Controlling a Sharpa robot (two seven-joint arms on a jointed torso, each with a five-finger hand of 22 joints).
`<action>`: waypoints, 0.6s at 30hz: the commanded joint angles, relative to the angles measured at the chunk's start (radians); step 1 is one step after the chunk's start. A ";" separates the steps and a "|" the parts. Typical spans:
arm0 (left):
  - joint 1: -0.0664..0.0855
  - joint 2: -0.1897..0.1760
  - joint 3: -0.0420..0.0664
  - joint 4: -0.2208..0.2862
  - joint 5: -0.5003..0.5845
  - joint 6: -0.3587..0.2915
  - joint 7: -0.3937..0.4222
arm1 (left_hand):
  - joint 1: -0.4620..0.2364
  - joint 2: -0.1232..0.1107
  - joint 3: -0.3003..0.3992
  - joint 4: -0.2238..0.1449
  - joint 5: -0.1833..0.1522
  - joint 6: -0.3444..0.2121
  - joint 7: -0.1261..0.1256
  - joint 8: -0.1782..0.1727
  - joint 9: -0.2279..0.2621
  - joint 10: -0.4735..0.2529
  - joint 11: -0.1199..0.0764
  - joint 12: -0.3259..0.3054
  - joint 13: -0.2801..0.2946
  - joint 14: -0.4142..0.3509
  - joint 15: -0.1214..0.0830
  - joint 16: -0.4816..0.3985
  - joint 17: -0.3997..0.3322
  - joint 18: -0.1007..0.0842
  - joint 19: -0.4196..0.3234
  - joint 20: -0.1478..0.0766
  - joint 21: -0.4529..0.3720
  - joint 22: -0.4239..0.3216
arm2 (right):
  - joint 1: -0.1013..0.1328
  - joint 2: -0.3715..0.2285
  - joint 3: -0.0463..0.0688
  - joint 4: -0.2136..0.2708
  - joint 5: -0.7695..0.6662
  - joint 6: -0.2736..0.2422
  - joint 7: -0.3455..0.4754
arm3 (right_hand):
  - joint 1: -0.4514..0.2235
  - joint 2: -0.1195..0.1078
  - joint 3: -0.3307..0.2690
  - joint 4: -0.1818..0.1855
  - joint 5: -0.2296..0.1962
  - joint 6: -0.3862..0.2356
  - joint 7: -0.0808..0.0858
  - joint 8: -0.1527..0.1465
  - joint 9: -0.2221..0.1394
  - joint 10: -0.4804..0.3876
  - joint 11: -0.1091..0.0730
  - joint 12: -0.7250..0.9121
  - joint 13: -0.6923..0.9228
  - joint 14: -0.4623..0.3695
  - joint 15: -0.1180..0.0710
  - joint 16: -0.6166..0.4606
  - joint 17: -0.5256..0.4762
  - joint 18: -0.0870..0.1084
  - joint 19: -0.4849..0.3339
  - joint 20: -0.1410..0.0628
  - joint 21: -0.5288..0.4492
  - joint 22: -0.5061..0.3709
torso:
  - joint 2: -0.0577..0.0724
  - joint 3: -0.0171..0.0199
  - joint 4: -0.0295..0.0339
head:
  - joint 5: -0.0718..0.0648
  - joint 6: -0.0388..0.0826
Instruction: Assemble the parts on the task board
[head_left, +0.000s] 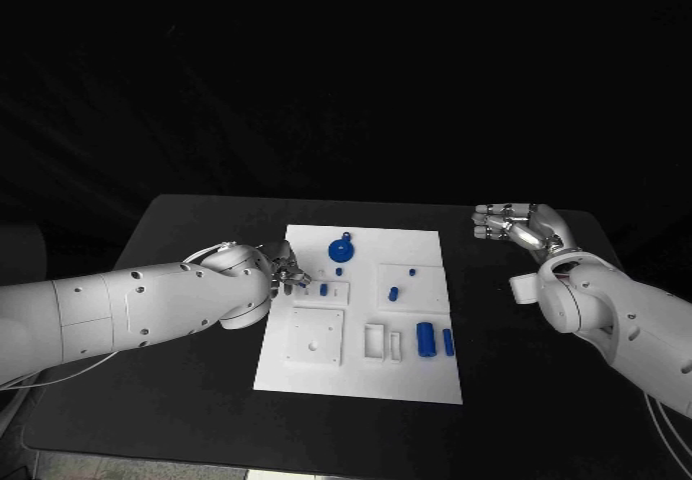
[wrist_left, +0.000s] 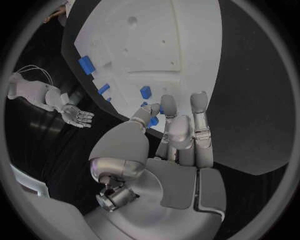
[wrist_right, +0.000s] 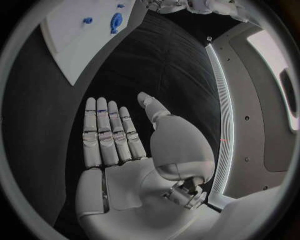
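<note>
While the task board (head_left: 361, 340) lies in the middle of the black table (head_left: 188, 220), the left hand (head_left: 277, 270) is seen in the head view at the board's left edge, beside a small blue part (head_left: 325, 290). More blue parts (head_left: 427, 338) are spread over the board's right half. In the left wrist view, fingertips (wrist_left: 167, 104) are held over a blue piece; whether it is pinched cannot be told. In the right wrist view, the right hand (wrist_right: 125, 145) is held flat, fingers straight, empty, over bare table, well right of the board.
</note>
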 joint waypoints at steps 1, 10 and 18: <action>-0.003 0.004 0.000 0.000 -0.006 0.014 -0.008 | 0.001 0.009 0.058 -0.055 0.004 0.093 -0.092 0.005 0.001 0.003 -0.001 -0.004 0.001 0.008 0.001 -0.004 0.002 0.003 0.006 -0.001 0.000 0.016 | 0.001 0.002 0.000 0.000 0.014 0.039 0.014 | 0.011 -0.002 -0.005 -0.002 -0.003 -0.007 -0.001 -0.002 -0.002 -0.007 -0.001 -0.005 -0.001 -0.006 -0.001 -0.004 -0.001 0.004 -0.006 0.003 0.003 -0.001 | 0.000 0.0004 0.0000 | -0.002 -0.002; -0.023 0.015 0.001 -0.009 -0.014 0.013 0.001 | 0.001 0.009 0.059 -0.053 0.007 0.089 -0.091 0.009 0.001 0.003 -0.001 -0.005 0.001 0.008 0.001 -0.007 0.002 0.002 0.008 -0.003 -0.001 0.016 | 0.001 0.004 0.000 -0.002 0.014 0.056 0.015 | 0.012 0.000 -0.004 -0.001 -0.002 -0.003 -0.001 -0.002 -0.002 -0.002 -0.005 -0.005 -0.001 -0.001 -0.006 -0.004 -0.001 0.006 -0.002 0.002 0.003 -0.001 | 0.000 -0.0004 -0.0003 | -0.016 -0.006; -0.029 0.020 0.001 -0.015 -0.016 0.012 0.004 | 0.001 0.009 0.059 -0.053 0.007 0.089 -0.091 0.009 0.001 0.003 -0.001 -0.005 0.001 0.008 0.001 -0.007 0.002 0.002 0.008 -0.003 -0.001 0.016 | 0.001 0.005 0.000 -0.007 0.014 0.067 0.014 | 0.012 0.000 -0.009 0.002 -0.002 -0.010 0.000 -0.002 -0.002 -0.003 -0.004 -0.004 -0.001 -0.003 -0.004 -0.004 -0.001 0.005 -0.004 0.003 0.003 -0.001 | 0.000 0.0001 0.0003 | -0.016 -0.008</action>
